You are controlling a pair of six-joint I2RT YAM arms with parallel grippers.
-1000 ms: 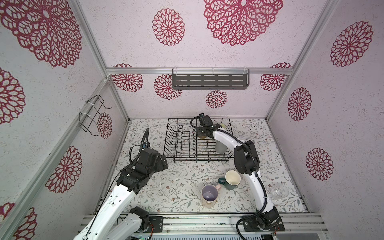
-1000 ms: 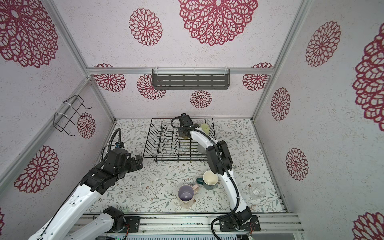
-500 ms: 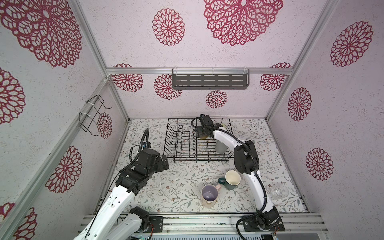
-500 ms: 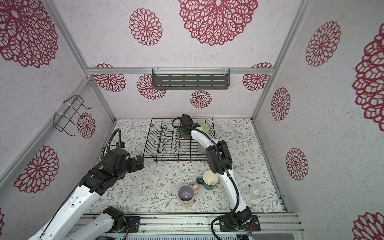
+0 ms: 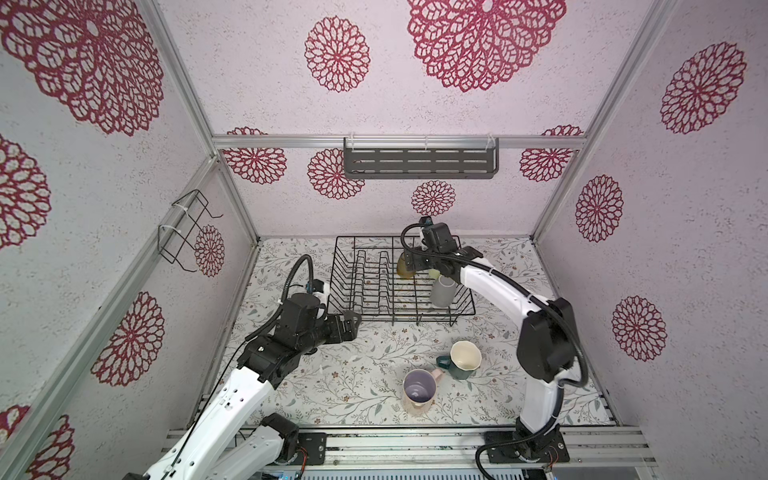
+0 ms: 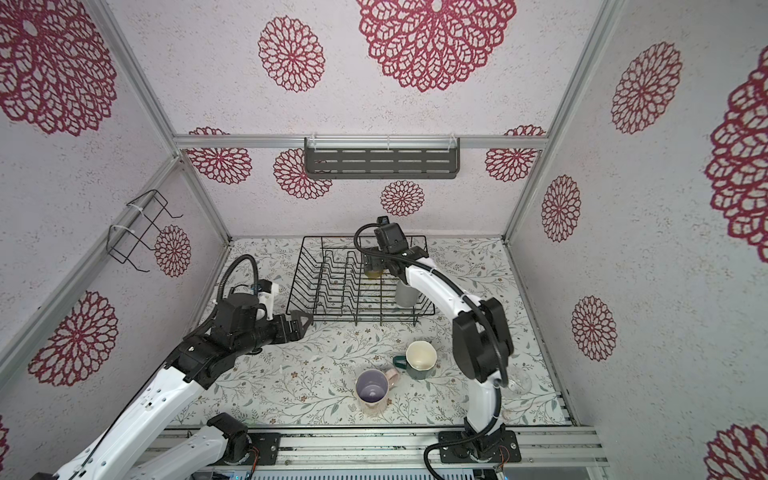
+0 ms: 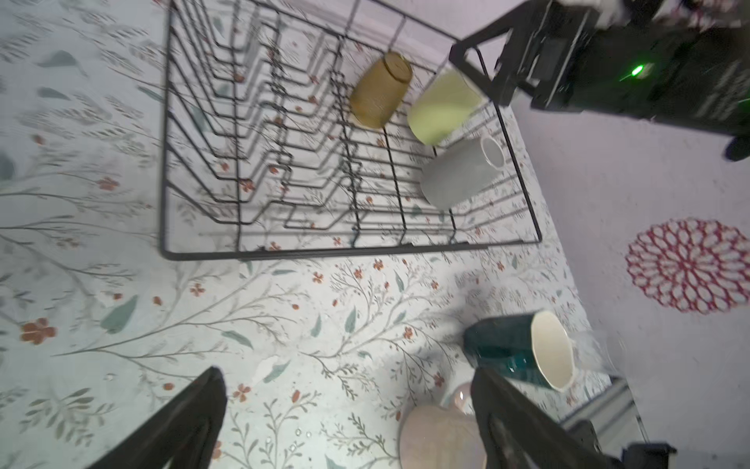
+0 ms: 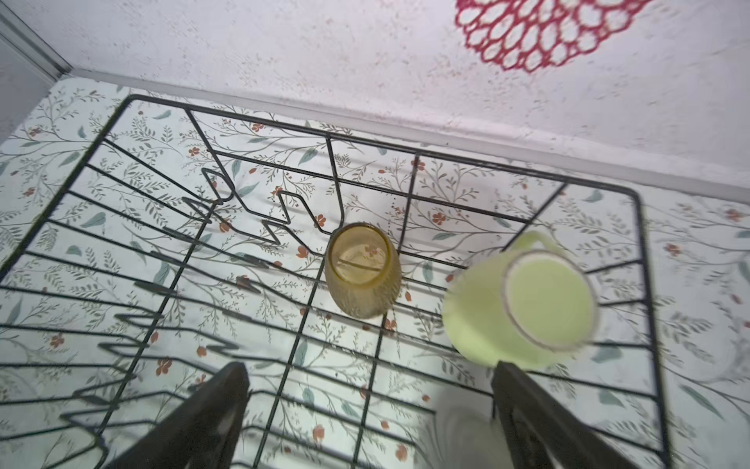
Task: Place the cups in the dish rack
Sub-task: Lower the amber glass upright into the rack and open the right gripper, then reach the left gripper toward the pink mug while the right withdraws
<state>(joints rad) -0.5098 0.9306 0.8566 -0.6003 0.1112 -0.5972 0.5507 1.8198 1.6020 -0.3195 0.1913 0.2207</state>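
Since a second ago the right gripper [image 8: 370,367] has drawn its jaws wider apart above the amber glass [image 8: 361,280], and the left gripper [image 5: 352,322] has edged along toward the near left corner of the dish rack [image 5: 374,311].

Nearest the arm bases, the pearly pink handled mug [image 5: 417,392] stands mouth up on the floral tabletop [image 5: 332,374]. Just beyond it stands the dark teal handled mug [image 5: 463,361], cream inside, the two handles turned toward each other. The clear glass [image 6: 521,384] shows faintly beside the right arm's lower link, also outside the rack.

Farther on, the left gripper hovers high over the tabletop just in front of the rack's corner. Its fingers [image 7: 195,418] are spread wide with nothing between them.

Three cups sit inside the rack, all at its right end. The grey tumbler [image 5: 442,293] is closest, mouth down near the right side wires. Behind it the amber glass stands on end, just beside the lime-yellow tumbler [image 8: 519,304], which is blurred in the right wrist view.

The right gripper hangs over these two far cups with its fingers [image 8: 527,414] wide apart, holding nothing and touching neither cup.
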